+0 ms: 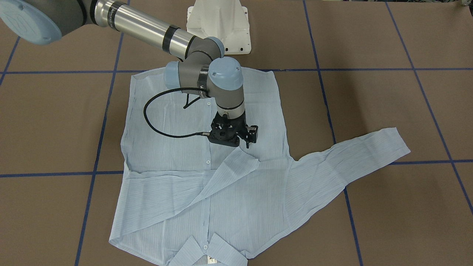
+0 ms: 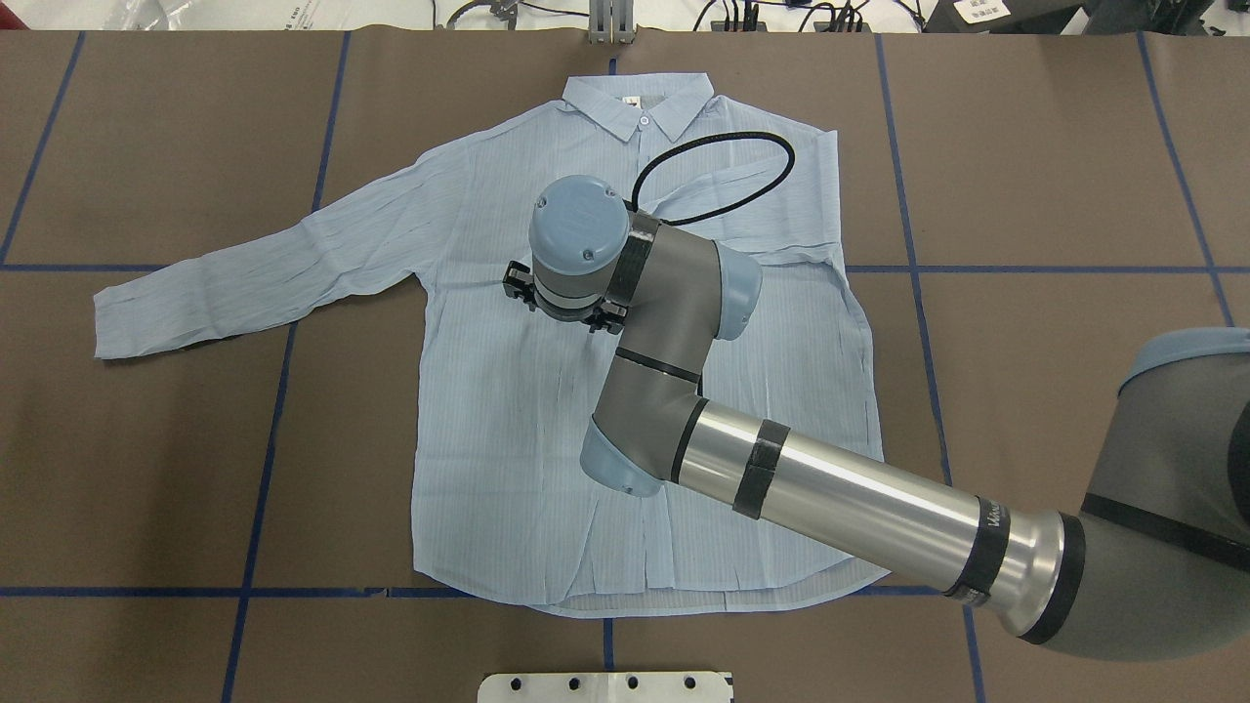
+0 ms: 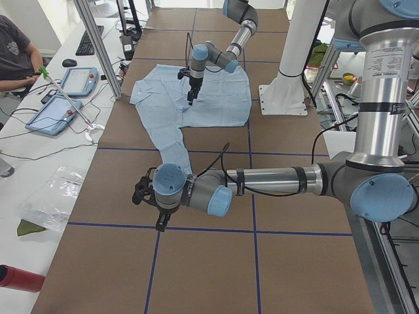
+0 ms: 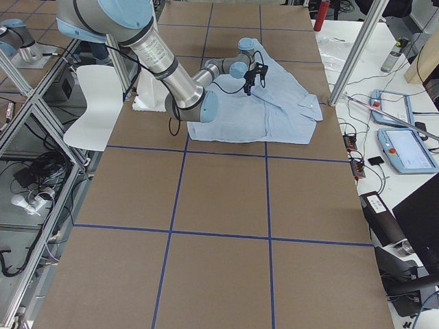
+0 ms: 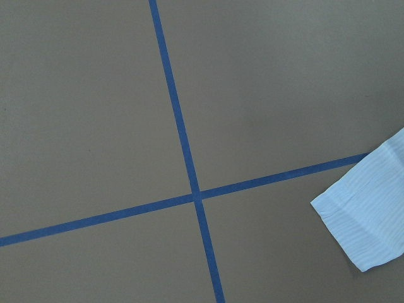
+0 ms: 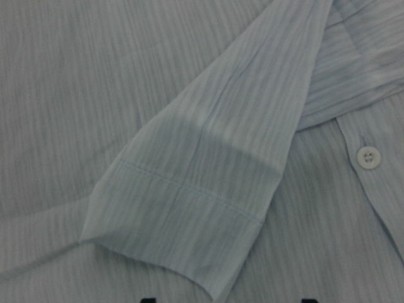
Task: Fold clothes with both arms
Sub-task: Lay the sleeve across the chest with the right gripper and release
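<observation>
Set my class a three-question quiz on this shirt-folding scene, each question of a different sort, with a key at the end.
1. True or false: both sleeves of the shirt lie folded across its front.
2. The right gripper hangs above: A) bare table; B) the shirt's front, by the folded sleeve's cuff; C) the collar.
3. Fill in: the left wrist view shows the taped table and the ____ of the outstretched sleeve.
Key: 1 false, one sleeve lies stretched out on the table; 2 B; 3 cuff.
</observation>
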Robot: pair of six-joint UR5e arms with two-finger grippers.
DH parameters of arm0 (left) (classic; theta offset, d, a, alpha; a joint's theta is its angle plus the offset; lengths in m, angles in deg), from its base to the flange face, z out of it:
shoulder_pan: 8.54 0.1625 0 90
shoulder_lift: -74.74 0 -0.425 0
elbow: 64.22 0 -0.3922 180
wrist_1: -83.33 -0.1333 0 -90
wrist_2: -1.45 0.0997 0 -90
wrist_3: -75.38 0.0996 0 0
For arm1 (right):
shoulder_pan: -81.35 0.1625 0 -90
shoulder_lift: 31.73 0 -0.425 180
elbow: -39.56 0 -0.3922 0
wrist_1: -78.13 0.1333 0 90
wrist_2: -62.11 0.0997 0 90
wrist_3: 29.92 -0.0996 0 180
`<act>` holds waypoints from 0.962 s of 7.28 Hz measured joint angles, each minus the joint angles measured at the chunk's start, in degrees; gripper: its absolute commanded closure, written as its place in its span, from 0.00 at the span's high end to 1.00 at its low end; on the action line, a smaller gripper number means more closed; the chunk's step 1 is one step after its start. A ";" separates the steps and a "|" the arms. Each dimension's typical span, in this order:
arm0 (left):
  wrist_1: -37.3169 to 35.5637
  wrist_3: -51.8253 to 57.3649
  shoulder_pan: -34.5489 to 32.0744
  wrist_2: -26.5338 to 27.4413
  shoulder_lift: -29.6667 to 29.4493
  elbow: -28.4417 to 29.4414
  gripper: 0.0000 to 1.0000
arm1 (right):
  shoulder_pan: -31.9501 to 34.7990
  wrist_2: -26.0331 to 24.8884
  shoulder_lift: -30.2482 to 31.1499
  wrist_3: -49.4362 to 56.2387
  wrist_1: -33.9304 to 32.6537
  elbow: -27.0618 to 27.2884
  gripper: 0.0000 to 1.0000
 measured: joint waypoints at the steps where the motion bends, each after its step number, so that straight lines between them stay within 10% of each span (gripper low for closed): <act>1: 0.00 0.00 0.00 0.00 0.02 0.03 1.00 | 0.00 0.01 -0.09 -0.53 -0.08 -0.02 0.56; 7: 3.93 -0.06 0.00 0.00 0.00 2.85 1.00 | 0.58 -0.08 -0.29 0.17 -0.14 -1.22 0.45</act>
